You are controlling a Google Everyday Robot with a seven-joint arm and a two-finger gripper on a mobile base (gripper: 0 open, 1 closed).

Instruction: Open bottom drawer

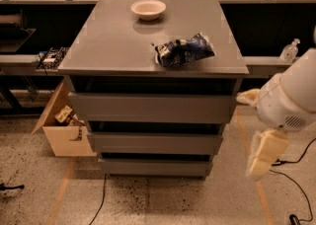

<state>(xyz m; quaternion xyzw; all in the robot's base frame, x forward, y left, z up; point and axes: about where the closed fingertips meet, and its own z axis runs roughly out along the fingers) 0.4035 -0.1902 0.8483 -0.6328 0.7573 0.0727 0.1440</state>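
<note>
A grey cabinet (123, 41) stands in the middle of the camera view with three handleless drawer fronts stacked under its top. The bottom drawer (155, 166) is the slimmest front, just above the floor, and it sits pushed in. The mid-sized front (155, 142) and the tallest front (150, 107) are above it, both pushed in too. My gripper (264, 154) hangs at the end of the white arm (291, 101), to the right of the cabinet at about the height of the lower two drawers, apart from them.
A white bowl (148, 9) and a dark crumpled snack bag (185, 50) lie on the cabinet top. An open cardboard box (61, 129) stands at the cabinet's left. Cables run on the floor at left and right. A workbench with a sanitiser bottle (290, 50) runs behind.
</note>
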